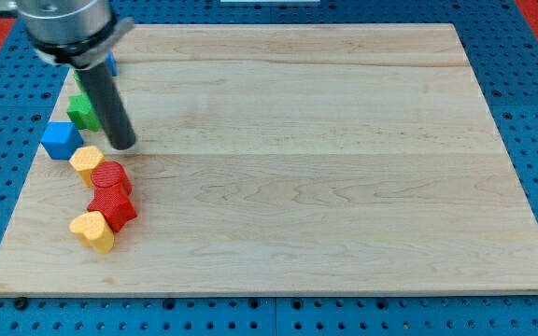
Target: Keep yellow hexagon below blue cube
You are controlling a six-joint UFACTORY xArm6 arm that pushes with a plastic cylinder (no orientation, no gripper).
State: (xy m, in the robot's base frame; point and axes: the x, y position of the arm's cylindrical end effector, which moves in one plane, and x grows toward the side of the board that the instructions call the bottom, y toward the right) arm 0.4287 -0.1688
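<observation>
Right, the rod's tip (124, 145) sits on the bench (297, 187), just above and right of the yellow hexagon (87, 161), gripping nothing: no gripper here. Hexagon lies just below-right of the blue cube (61, 139), touching a red cylinder (110, 176). Light, rigid, probably slides easily; push a flat side. No writing visible.
</observation>
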